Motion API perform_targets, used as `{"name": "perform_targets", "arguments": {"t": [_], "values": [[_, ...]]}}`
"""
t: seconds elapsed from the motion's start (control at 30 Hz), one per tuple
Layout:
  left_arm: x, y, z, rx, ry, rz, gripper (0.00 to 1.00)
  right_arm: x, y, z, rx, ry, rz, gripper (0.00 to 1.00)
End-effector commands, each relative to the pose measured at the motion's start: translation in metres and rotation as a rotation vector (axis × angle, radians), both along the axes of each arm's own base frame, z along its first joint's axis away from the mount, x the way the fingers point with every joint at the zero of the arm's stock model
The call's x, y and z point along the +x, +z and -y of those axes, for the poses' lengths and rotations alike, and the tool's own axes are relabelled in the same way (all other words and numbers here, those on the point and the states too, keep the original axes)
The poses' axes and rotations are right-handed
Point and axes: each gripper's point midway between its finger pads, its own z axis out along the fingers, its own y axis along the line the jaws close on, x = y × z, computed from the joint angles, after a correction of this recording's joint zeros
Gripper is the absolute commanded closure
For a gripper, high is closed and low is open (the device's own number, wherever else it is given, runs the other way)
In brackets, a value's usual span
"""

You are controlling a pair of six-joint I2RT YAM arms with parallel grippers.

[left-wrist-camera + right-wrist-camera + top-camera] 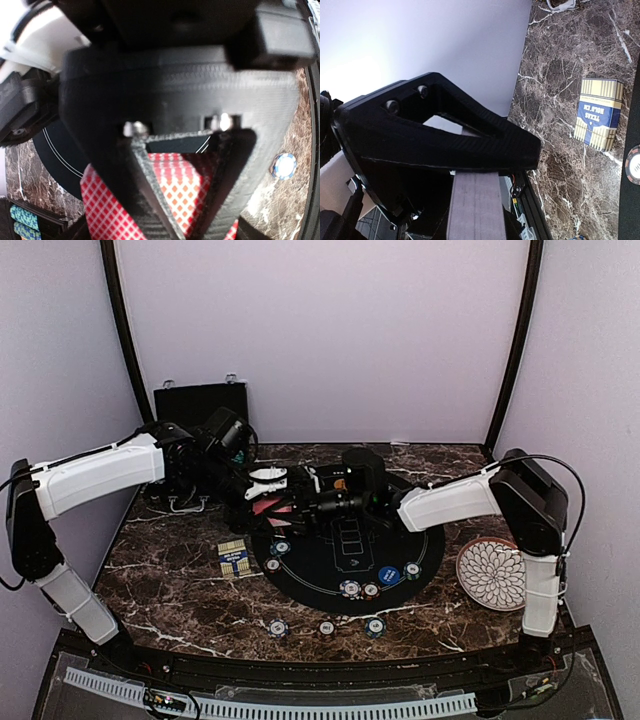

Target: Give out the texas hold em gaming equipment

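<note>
The red-backed playing cards [264, 506] hang above the left edge of the round black mat [345, 552], between both grippers. My left gripper [266, 494] has its fingers converged over the cards [192, 182], where one card is skewed to the left. My right gripper [289, 506] holds the stack by its edges, and the stack shows as a grey band [476, 205] between the fingers. Striped chips [350, 588] and a blue disc button [389, 575] lie on the mat. Three more chips [326, 627] lie on the marble in front of it.
A yellow and blue card box [233, 559] lies left of the mat and also shows in the right wrist view [597, 114]. A petal-patterned plate [492, 573] is at the right. A black case [200, 402] stands at the back left.
</note>
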Motion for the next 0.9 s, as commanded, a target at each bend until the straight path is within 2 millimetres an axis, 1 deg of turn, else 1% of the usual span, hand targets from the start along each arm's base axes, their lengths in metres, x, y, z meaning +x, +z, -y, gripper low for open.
{"name": "perform_targets", "arguments": {"t": [0.0, 0.1, 0.13, 0.17, 0.2, 0.43, 0.47, 0.5, 0.63, 0.77, 0.87], "values": [[-0.006, 0.021, 0.002, -0.048, -0.01, 0.02, 0.22, 0.003, 0.01, 0.0, 0.06, -0.008, 0.002, 1.0], [-0.006, 0.021, 0.002, -0.041, -0.01, 0.008, 0.21, 0.001, 0.011, -0.002, 0.063, 0.001, 0.006, 1.0], [-0.007, 0.018, 0.002, -0.032, -0.009, -0.007, 0.2, 0.001, 0.011, -0.002, 0.062, 0.003, 0.005, 1.0], [-0.008, 0.02, 0.003, -0.038, -0.014, -0.015, 0.17, 0.001, 0.01, -0.002, 0.06, 0.002, 0.003, 1.0], [-0.01, 0.018, 0.003, -0.032, -0.017, -0.028, 0.14, 0.002, 0.009, -0.002, 0.057, 0.001, 0.003, 1.0], [-0.014, 0.015, 0.001, -0.017, -0.034, -0.046, 0.11, 0.002, 0.003, -0.002, 0.028, 0.001, 0.013, 1.0], [-0.016, 0.013, 0.001, -0.012, -0.036, -0.053, 0.07, 0.002, 0.005, -0.003, 0.032, 0.003, 0.018, 1.0], [-0.016, 0.011, 0.0, -0.007, -0.036, -0.058, 0.07, 0.001, 0.006, -0.004, 0.033, 0.006, 0.02, 1.0], [-0.016, 0.006, -0.001, 0.007, -0.031, -0.066, 0.07, 0.001, 0.009, -0.005, 0.037, 0.01, 0.027, 1.0], [-0.006, 0.003, 0.0, 0.012, -0.009, -0.029, 0.08, 0.0, 0.009, -0.005, 0.044, 0.015, 0.026, 1.0], [-0.004, 0.0, 0.0, 0.02, -0.011, -0.025, 0.08, -0.002, 0.011, -0.006, 0.05, 0.028, 0.028, 1.0]]}}
